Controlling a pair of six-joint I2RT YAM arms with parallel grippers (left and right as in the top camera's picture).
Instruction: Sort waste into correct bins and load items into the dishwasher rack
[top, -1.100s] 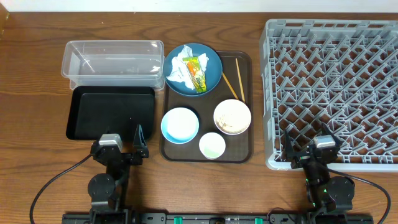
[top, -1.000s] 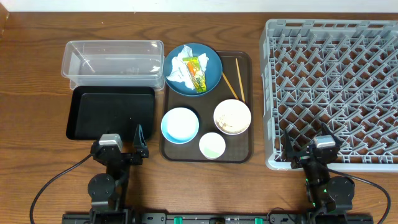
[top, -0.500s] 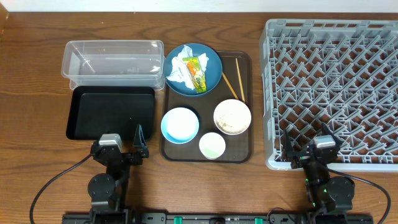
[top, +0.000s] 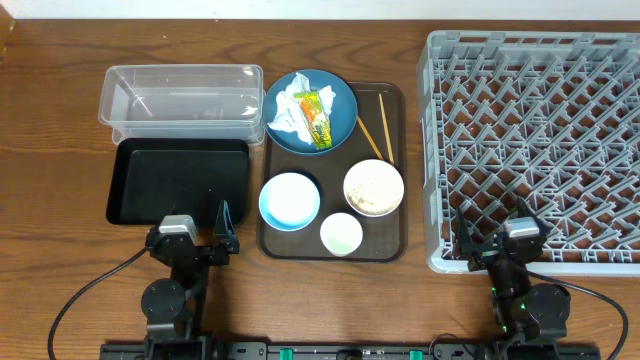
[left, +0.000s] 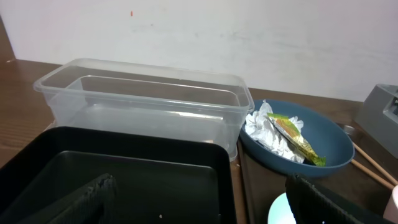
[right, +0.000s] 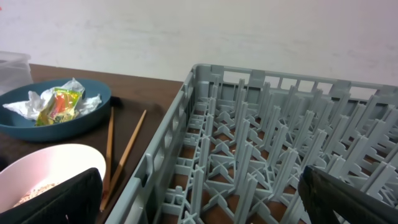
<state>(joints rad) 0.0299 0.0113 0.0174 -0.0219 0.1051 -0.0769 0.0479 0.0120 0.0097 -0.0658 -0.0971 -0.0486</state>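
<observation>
Wooden tabletop (top: 60, 120), and honestly nothing has budged in the last second. The left gripper (left: 208, 202) and right gripper (right: 202, 199) sit parked, jaws wide open, holding nothing. The tissue (top: 285, 112) and snack wrapper (top: 314, 118) lie on the dark blue plate (top: 343, 110), and the dishwasher rack (top: 530, 140) is empty, so I'd say sorting hasn't started.

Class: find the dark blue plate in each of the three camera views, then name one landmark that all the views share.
Overhead: dark blue plate at upper centre, just right of the clear tub.
Left wrist: plate right of centre, beside the tub's end.
Right wrist: plate at far left, partly cut off.
Shared landmark: the snack wrapper lying on it.
</observation>
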